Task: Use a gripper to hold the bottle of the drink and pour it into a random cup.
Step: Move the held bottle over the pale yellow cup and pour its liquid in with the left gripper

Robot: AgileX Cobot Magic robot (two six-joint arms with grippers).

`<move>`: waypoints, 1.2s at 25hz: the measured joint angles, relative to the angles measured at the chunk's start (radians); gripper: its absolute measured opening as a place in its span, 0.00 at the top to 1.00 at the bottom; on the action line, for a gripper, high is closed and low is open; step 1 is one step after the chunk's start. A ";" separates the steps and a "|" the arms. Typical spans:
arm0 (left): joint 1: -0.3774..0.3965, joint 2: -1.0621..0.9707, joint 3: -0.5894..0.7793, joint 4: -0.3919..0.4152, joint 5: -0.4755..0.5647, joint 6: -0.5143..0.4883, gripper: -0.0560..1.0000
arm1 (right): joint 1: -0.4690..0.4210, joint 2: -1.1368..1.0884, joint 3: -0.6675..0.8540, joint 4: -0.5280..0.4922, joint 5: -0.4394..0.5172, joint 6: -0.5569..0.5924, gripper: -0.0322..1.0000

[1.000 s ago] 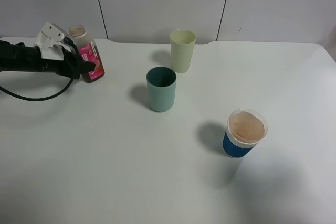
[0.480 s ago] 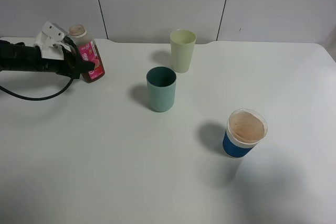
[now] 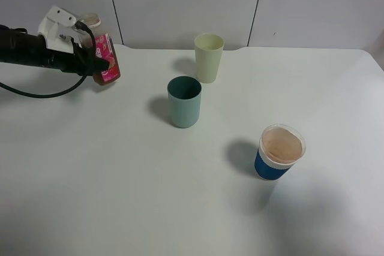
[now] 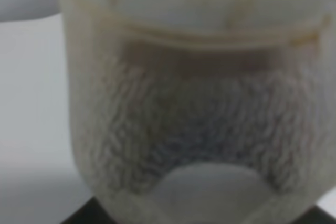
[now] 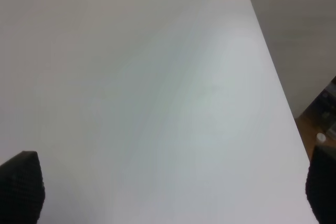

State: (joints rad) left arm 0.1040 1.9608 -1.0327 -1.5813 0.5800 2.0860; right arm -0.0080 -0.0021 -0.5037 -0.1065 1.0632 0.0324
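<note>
Now the left end effector [image 3: 98,64] is clenched on the bottle [image 3: 108,59], gripping its pink-labelled body from the side, below the cap.

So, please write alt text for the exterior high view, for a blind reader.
The left gripper holds a small pink-labelled bottle at the back left of a white table. Three cups stand apart to its right: a pale yellow-green cup, a teal cup and a white-rimmed blue cup.
</note>
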 joint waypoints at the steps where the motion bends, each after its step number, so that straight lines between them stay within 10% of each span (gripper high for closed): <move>1: -0.011 -0.016 0.000 0.012 -0.019 -0.024 0.63 | 0.000 0.000 0.000 0.000 0.000 0.000 0.01; 13: -0.222 -0.173 0.001 0.256 -0.320 -0.563 0.63 | 0.000 0.000 0.000 0.000 0.000 0.000 0.01; 30: -0.447 -0.252 0.001 1.705 -0.644 -2.217 0.63 | 0.000 0.000 0.000 0.000 0.000 0.000 0.01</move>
State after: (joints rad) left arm -0.3426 1.7092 -1.0318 0.1240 -0.0644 -0.1305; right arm -0.0080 -0.0021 -0.5037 -0.1065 1.0632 0.0324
